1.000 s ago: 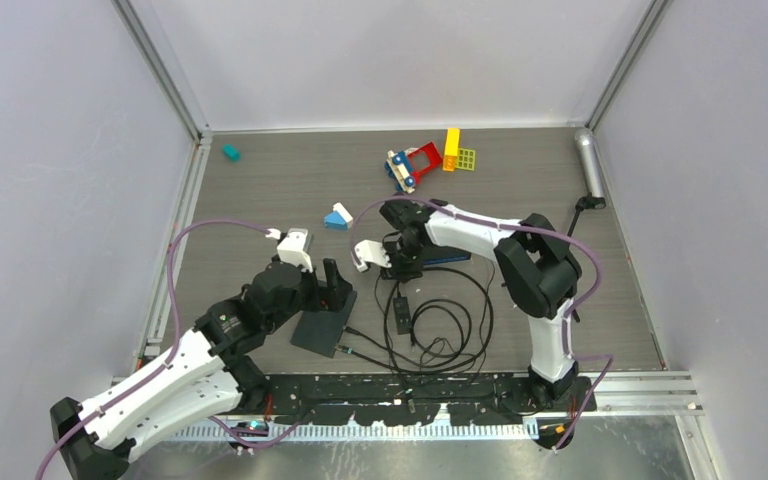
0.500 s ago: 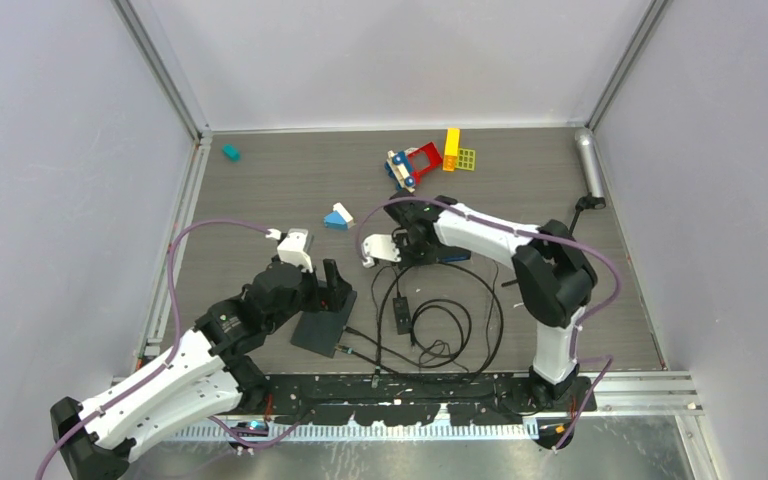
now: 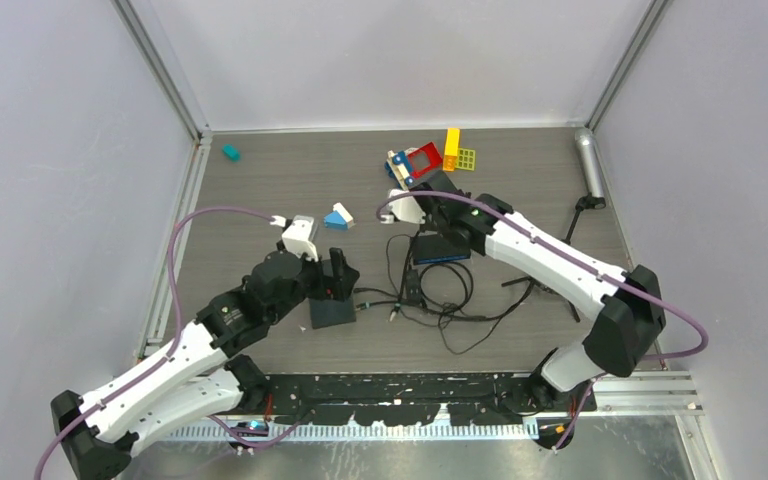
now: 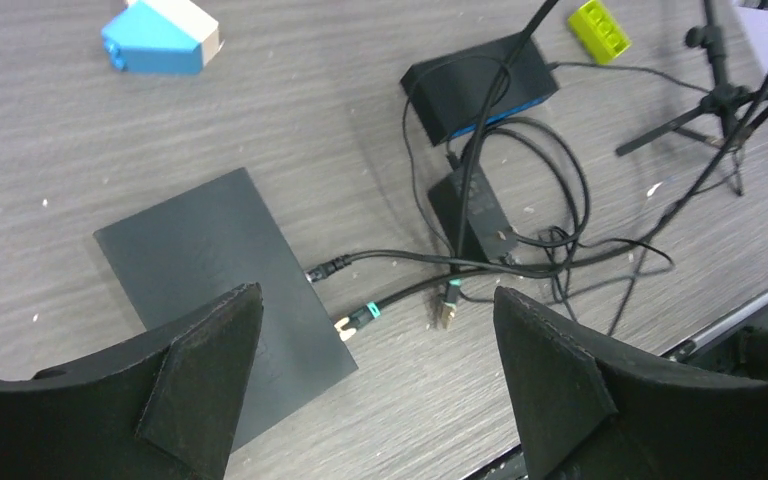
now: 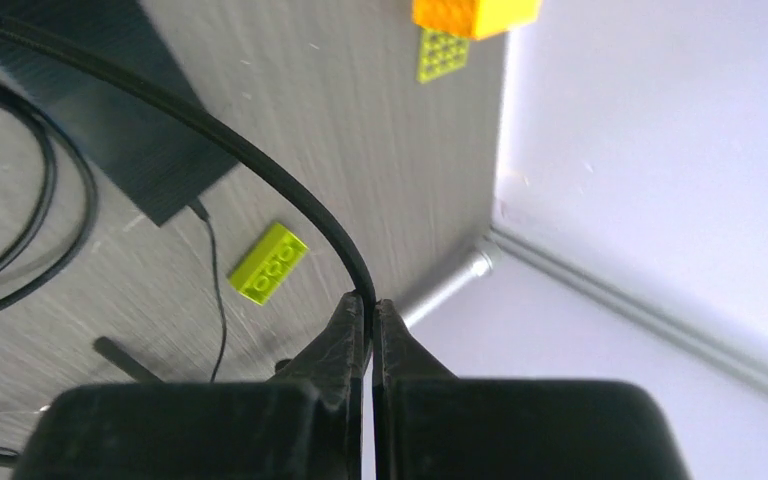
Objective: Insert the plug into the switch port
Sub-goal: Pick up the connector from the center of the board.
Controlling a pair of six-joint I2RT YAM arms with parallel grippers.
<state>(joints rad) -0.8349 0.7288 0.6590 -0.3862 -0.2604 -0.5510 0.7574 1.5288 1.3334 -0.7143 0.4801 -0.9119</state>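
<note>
The switch (image 3: pixel 441 247), a black box with a blue edge, lies mid-table and shows top centre in the left wrist view (image 4: pixel 480 85). Two loose plugs with teal collars lie on the wood: one (image 4: pixel 358 320) at the corner of a flat black slab (image 4: pixel 215 270), the other (image 4: pixel 447 312) just right of it. My left gripper (image 4: pixel 375 295) hangs open above them, at the slab's right edge (image 3: pixel 335 282). My right gripper (image 5: pixel 370 302) is shut on a black cable (image 5: pixel 260 160), raised behind the switch (image 3: pixel 422 200).
A black adapter (image 4: pixel 475 205) sits in the tangle of cables (image 3: pixel 455 310). A blue-and-white brick (image 3: pixel 337 216), a teal block (image 3: pixel 231 152), red and yellow toys (image 3: pixel 425 158), a lime brick (image 5: pixel 268 262), a silver cylinder (image 3: pixel 590 160) and a small black stand (image 4: pixel 720 95) lie around.
My right gripper shut on the cable and swung back and right, lifting it and dragging the cable tangle. The left arm shifted slightly toward the back.
</note>
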